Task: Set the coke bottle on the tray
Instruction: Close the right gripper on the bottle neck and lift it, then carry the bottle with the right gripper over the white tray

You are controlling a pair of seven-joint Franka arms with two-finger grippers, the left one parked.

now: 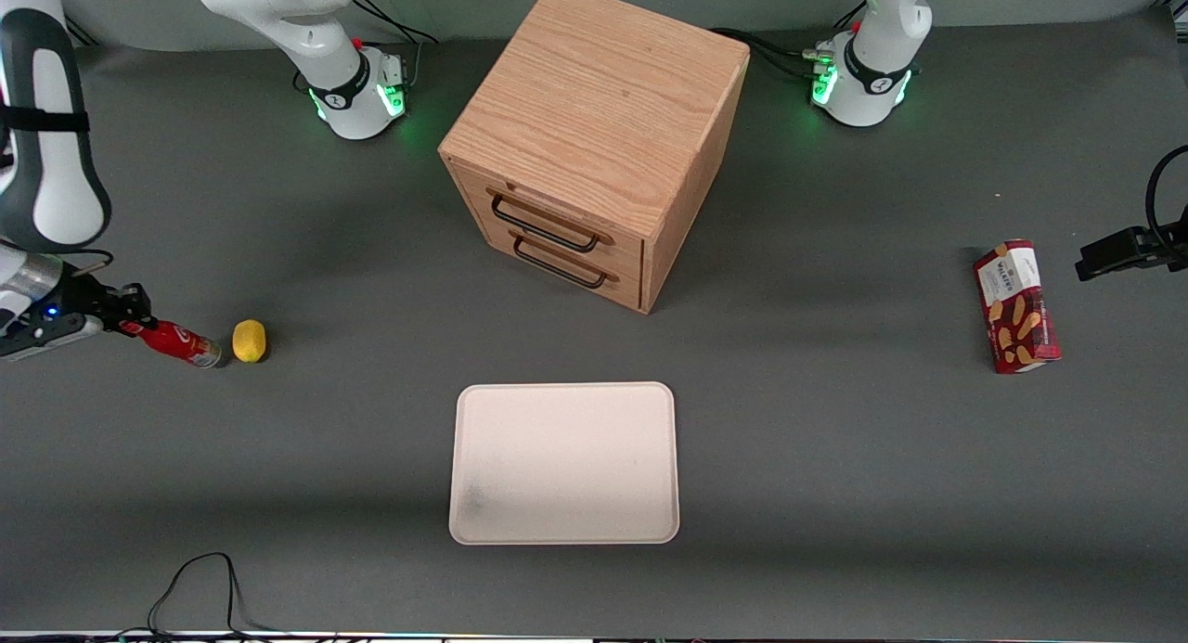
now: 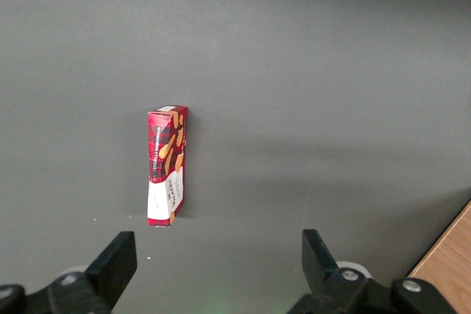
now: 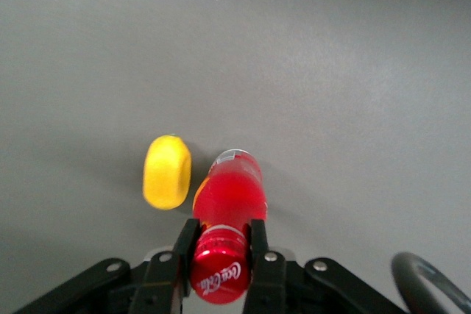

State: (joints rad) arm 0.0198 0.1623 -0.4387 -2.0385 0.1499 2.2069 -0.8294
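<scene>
The coke bottle (image 1: 176,341) is small, slim and red, and is held upright near the working arm's end of the table, its clear base down beside a yellow lemon (image 1: 249,340). My right gripper (image 1: 128,320) is shut on the bottle's red cap. In the right wrist view the fingers (image 3: 185,244) clamp both sides of the bottle (image 3: 229,196), and the gripper (image 3: 221,244) holds the cap end. The cream-white tray (image 1: 563,462) lies flat near the front camera at the table's middle, well apart from the bottle.
The lemon (image 3: 167,172) lies close beside the bottle's base. A wooden two-drawer cabinet (image 1: 594,133) stands farther from the camera than the tray. A red biscuit box (image 1: 1016,306) lies toward the parked arm's end. A black cable (image 1: 200,587) loops at the table's front edge.
</scene>
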